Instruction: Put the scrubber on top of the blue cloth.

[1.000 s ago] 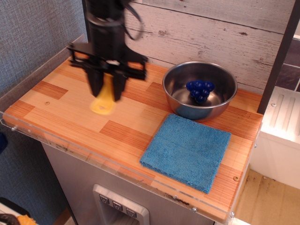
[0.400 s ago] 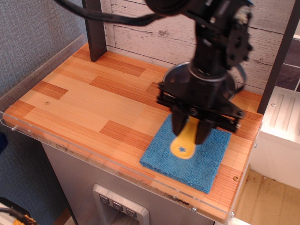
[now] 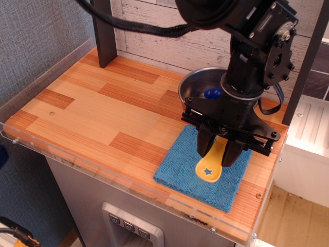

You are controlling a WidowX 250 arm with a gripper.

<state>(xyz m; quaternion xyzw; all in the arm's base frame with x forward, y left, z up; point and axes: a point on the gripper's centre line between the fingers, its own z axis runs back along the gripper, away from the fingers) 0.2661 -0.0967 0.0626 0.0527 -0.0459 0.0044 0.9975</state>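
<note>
scrubber | yellow-orange, star hole | fingers pinching | above blue cloth

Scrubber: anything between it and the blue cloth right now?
Nothing visible. The tool holds the scrubber directly over the blue cloth, handle end low above it; the steel bowl sits behind, out of the way.

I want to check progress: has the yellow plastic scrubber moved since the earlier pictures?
Yes. The yellow plastic scrubber, held by the gripper, moved rightward from left of the steel bowl to over the blue cloth.
</note>
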